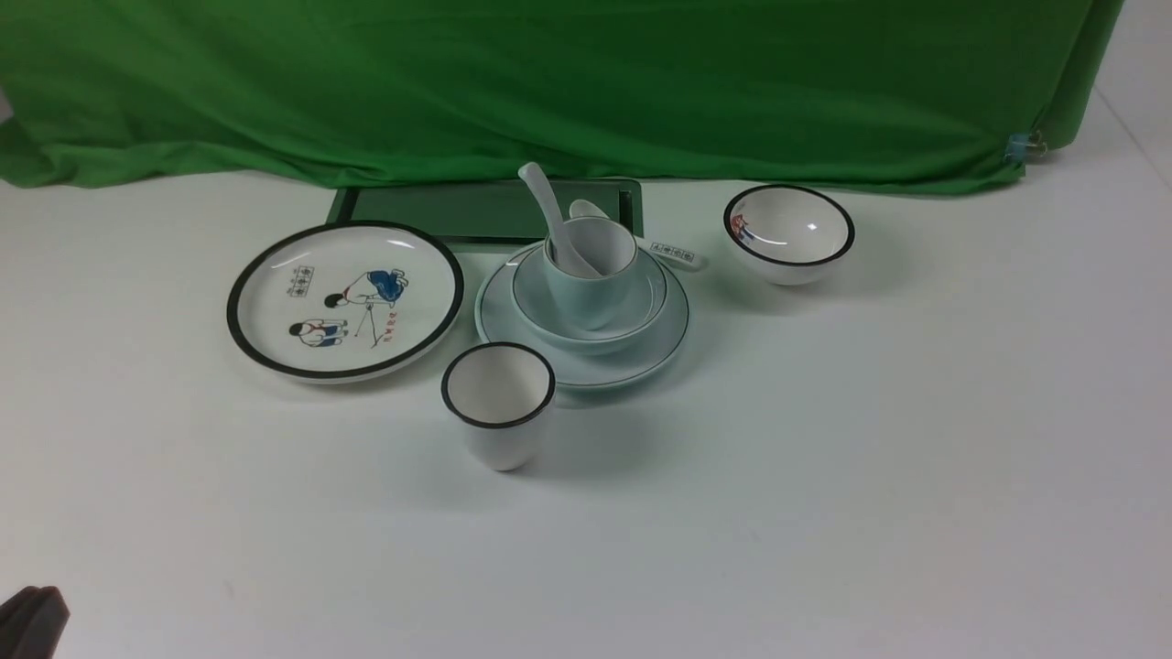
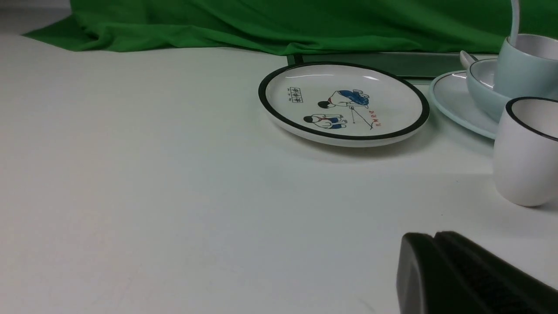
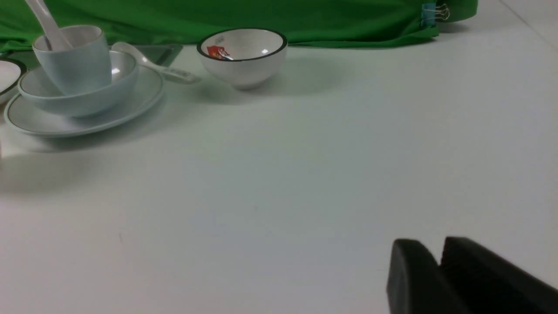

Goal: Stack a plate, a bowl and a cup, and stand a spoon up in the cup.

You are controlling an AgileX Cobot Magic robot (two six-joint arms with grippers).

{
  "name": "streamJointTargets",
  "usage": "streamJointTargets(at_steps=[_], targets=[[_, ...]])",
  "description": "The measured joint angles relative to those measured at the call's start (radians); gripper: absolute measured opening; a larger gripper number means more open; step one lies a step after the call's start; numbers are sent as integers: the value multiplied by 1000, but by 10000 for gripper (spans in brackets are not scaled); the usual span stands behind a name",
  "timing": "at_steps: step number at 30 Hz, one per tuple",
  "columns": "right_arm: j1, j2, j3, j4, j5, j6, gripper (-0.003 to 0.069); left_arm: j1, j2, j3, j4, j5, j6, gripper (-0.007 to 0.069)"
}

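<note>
Front view: on the white worktop (image 1: 824,476) the plain pale blue-green round plate (image 1: 513,320) carries the shallow pale blue-green bowl (image 1: 540,302), the handleless pale blue-green cup (image 1: 586,293) inside it, and the glossy white ceramic spoon (image 1: 548,206) leaning in the cup. A black-rimmed cartoon plate (image 1: 344,299) lies to the left, a black-rimmed white cup (image 1: 499,403) in front, a small printed bowl (image 1: 789,233) to the right.

Left wrist view: the left hand (image 2: 433,244) is closed, empty, well above the worktop.

Right wrist view: the right hand (image 3: 438,257) shows a narrow slit between its fingers, holding nothing, well apart from the stack.
</note>
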Motion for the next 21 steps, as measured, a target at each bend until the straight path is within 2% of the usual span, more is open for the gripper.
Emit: streamJointTargets(at_steps=[21], targets=[[0,0,0,0,0,0,176,0,0,0,0,0,3,-30]])
